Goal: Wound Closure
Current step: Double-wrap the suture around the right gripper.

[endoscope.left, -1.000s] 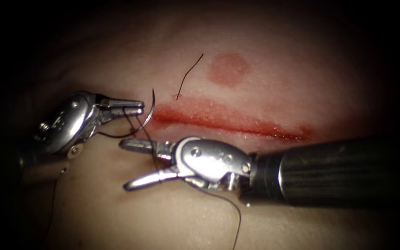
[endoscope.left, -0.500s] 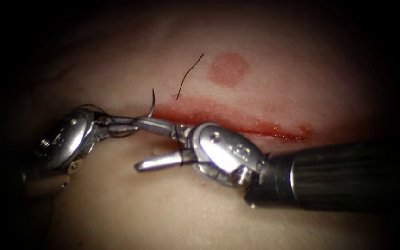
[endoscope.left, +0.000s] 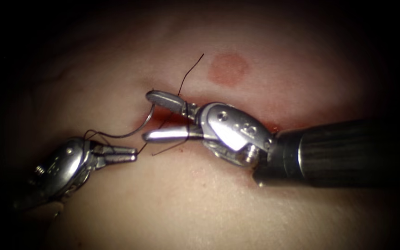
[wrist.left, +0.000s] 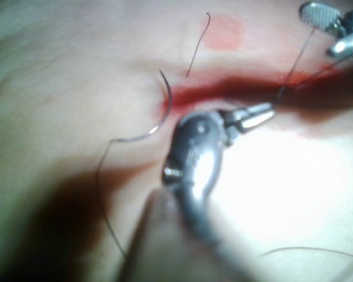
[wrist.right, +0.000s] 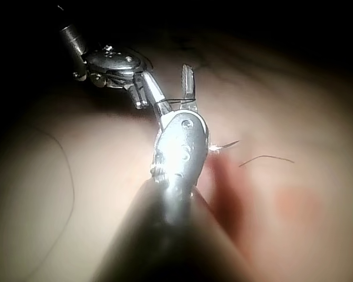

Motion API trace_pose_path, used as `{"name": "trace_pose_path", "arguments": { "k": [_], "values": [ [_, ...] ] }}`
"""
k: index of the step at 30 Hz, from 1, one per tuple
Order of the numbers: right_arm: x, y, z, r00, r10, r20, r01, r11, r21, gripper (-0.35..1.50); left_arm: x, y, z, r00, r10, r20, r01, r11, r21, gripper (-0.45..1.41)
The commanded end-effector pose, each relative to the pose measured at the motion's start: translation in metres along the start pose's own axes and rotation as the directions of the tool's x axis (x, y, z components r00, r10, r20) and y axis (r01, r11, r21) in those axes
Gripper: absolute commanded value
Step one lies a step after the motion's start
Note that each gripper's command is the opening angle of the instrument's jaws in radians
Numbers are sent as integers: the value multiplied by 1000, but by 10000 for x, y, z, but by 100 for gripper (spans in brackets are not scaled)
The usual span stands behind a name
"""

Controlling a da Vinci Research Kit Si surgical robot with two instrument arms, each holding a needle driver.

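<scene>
Thread (endoscope.left: 140, 148) is clamped in the left hand (endoscope.left: 134, 155), whose jaws are pressed together at the lower left, below the left end of the cut (endoscope.left: 172, 118). From these tips the strand is drawn upward and to the right, towards the right hand (endoscope.left: 147, 115). It seems to be held this way so that the thread is looped around the right hand's jaws, for a knot.

The right hand's jaws are spread apart and nothing is gripped in them. They are set at the left end of the cut, one above the other, and the needle (endoscope.left: 130, 133) is curved just in front of their tips. This placing is judged to suit carrying the loop of thread wound on them.

The needle is held by no tool. Its point is turned up beside the upper jaw, and its tail is trailed towards the left hand. Whether any part is lodged in the tissue (endoscope.left: 255, 208) cannot be told.

A cut end of thread (endoscope.left: 190, 69) is raised above the cut, beside a round stain of red fluid (endoscope.left: 228, 68). The looped strands crossing near the lower jaw could be caught when it is closed.
</scene>
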Motion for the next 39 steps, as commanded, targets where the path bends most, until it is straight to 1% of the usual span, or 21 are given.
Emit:
{"name": "trace_pose_path", "arguments": {
  "k": [1,3,7,11,13,15,18,22,27,30,32,34,37,39],
  "values": [
    [-9,3,2,1000,-5,3,5,1000,-22,123,-9,2,6,1000,0,-4,0,1000,-2,-35],
    [-10,5,2,1000,-12,19,13,998,-55,123,-9,8,10,1000,0,8,0,1000,-5,-35],
    [-13,7,2,996,-40,78,48,993,-106,123,-7,16,17,1000,-2,16,2,1000,-4,-35],
    [-21,6,9,978,-73,197,102,985,-142,124,-2,22,26,1000,-7,20,7,1000,-9,-35],
    [-27,5,13,968,-95,231,129,982,-135,124,2,23,30,1000,-11,15,11,1000,-15,-35],
    [-32,5,17,951,-116,286,158,979,-129,124,6,25,34,1000,-15,11,15,1000,-18,-35],
    [-38,5,20,926,-149,346,197,974,-108,126,14,27,39,1000,-12,10,12,1000,-23,-35],
    [-47,3,23,903,-178,391,217,975,-57,126,30,28,44,1000,4,10,-4,999,-32,-35],
    [-67,-6,30,861,-207,464,223,975,21,126,55,21,51,1000,31,2,-31,999,-43,-35],
    [-78,-11,32,837,-217,503,224,973,47,126,69,15,56,999,42,0,-42,998,-50,-35],
    [-82,-13,33,831,-223,510,222,973,63,128,76,10,59,999,49,0,-49,997,-53,-35],
    [-85,-16,32,829,-228,511,206,973,101,128,83,4,60,998,56,4,-56,997,-57,-35],
    [-86,-22,29,839,-247,485,172,966,194,128,93,-10,59,998,61,6,-61,996,-66,-35],
    [-86,-24,28,839,-253,482,169,963,211,128,94,-13,58,998,58,3,-58,996,-67,-35]
  ]
}}
